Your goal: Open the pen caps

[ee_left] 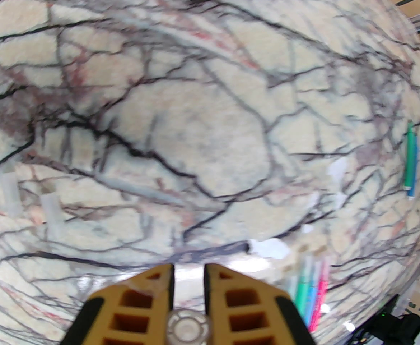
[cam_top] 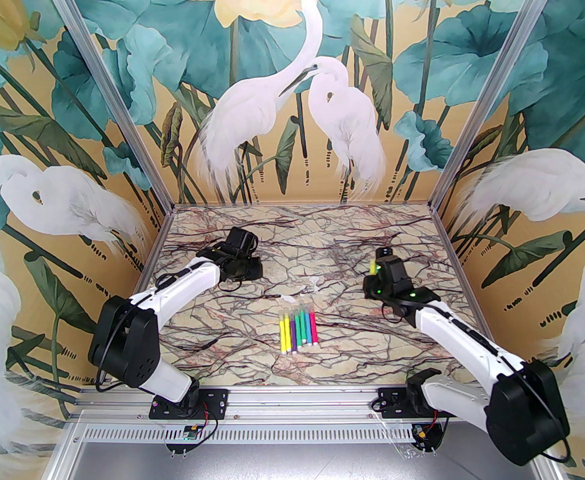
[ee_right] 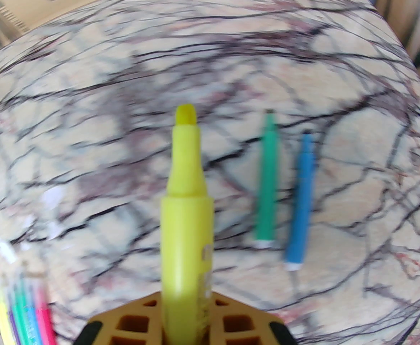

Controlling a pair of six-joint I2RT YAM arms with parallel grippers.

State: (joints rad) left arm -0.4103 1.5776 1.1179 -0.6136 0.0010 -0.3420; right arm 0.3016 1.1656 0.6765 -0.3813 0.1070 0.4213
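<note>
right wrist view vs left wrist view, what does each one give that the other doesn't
Right wrist: the right gripper shut on a yellow pen, its cap off and tip bare.
Left wrist: the left gripper shut on a clear pen cap, and two loose pen caps lying ahead of it.
Both: the green pen and blue pen lying side by side, the row of pens, and the marble table.
</note>
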